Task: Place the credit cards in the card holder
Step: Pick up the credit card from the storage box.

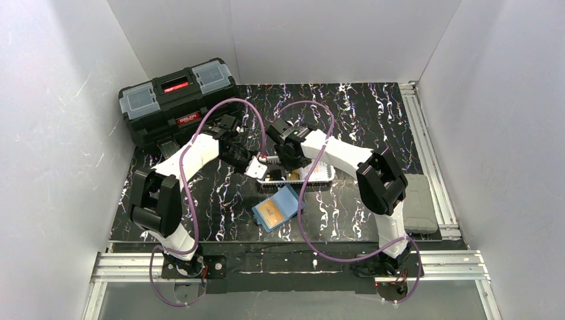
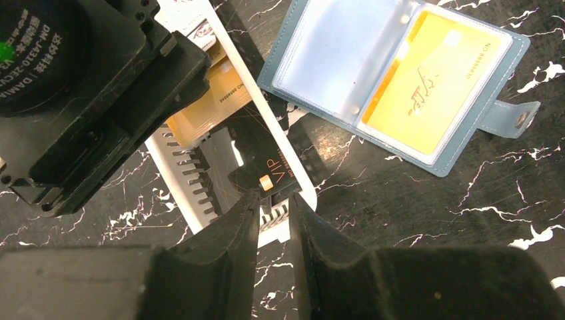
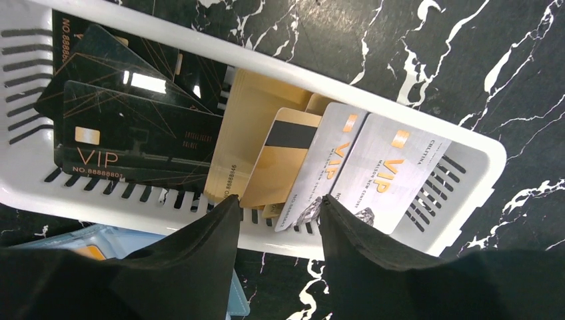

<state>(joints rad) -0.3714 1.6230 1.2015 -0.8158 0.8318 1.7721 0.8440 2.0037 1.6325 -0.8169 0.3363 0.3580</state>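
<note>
Two grippers were over the white basket (image 3: 466,143) of credit cards (image 3: 133,143): right gripper (image 3: 276,207) was spread above the pale ones, left gripper (image 2: 273,200) nearly closed at the rim, grip unclear. Card holder (image 2: 333,53) lay open beside it, yellow card (image 2: 426,80) inside.

Teal card holder (image 2: 393,83) lying open, one yellow card (image 2: 433,73) sleeved; black, gold and pale cards (image 3: 266,160) jumbled in the basket (image 3: 333,87).

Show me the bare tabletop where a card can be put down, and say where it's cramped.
Free: the far-right black marbled tabletop between the right arm and the metal rail; the near-left strip between the left arm and the open teal-blue card holder. Cramped: the centre, where both arms meet over the white slotted plastic basket.
</note>
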